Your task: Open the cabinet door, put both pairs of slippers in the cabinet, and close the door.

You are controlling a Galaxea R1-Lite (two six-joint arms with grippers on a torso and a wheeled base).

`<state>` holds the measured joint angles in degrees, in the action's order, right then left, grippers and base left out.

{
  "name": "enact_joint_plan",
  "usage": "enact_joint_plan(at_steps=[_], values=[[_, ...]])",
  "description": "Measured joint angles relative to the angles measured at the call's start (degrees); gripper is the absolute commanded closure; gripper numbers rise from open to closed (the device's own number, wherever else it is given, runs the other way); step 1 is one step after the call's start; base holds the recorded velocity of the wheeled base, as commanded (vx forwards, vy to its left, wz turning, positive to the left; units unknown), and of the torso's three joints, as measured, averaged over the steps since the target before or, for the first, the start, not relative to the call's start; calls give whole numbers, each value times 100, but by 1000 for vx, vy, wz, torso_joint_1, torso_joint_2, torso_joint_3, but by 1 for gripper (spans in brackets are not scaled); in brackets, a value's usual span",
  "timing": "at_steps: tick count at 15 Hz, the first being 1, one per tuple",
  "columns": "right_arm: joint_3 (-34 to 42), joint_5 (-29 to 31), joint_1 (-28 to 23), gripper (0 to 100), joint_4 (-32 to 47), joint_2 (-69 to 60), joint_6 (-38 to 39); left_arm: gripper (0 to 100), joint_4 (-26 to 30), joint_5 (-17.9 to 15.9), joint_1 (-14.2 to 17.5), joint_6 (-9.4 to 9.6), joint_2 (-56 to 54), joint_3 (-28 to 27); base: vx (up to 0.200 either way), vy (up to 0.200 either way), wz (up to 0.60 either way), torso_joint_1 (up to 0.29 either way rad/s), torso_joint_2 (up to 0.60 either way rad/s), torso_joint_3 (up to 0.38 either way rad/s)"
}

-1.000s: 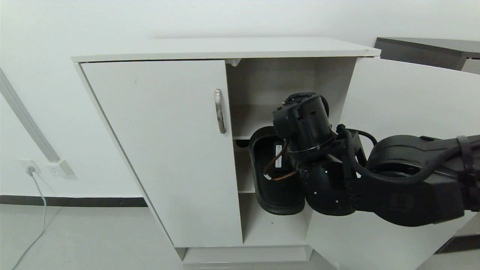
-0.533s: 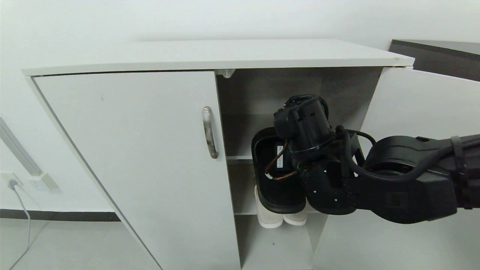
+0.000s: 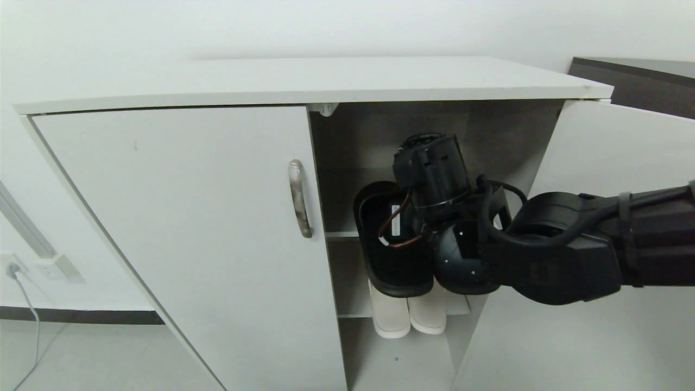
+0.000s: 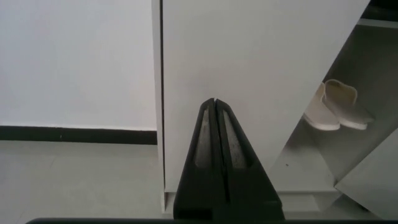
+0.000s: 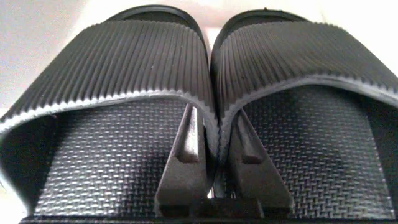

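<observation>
A white cabinet [image 3: 326, 76] stands with its left door [image 3: 190, 217] closed and its right door [image 3: 597, 152] swung open. A pair of black slippers [image 3: 391, 260] is held in the opening, at the height of the middle shelf. My right gripper [image 5: 216, 140] is shut on the black slippers [image 5: 124, 74], pinching their two inner walls together. A pair of white slippers [image 3: 407, 315] lies on the lower shelf, its ends over the shelf's edge. My left gripper [image 4: 215, 124] is shut on nothing, low in front of the closed door [image 4: 249, 62], with the white slippers [image 4: 339, 106] off to one side.
A metal handle [image 3: 299, 198] sits on the closed door next to the opening. A wall socket with a cable [image 3: 13, 271] is at the left. A dark desk [image 3: 640, 81] stands behind the open door. Bare floor [image 4: 74, 180] lies before the cabinet.
The head camera has moved closer to the cabinet, bringing the white slippers into sight. My right arm has carried the black slippers slightly up and left, toward the opening.
</observation>
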<state>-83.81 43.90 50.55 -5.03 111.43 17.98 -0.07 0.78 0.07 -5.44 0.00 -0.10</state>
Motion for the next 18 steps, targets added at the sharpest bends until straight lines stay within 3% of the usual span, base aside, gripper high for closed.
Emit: enact_joint_plan(at_steps=[13,18], values=[[-1774,-240,-651,100,48,1202,-553,100,0,0,0,-9,0,0,0,0,0,0,0,0],[-1986,-246,-692,100,68,1324,-617,100,0,1,0,-9,0,0,0,0,0,0,0,0]])
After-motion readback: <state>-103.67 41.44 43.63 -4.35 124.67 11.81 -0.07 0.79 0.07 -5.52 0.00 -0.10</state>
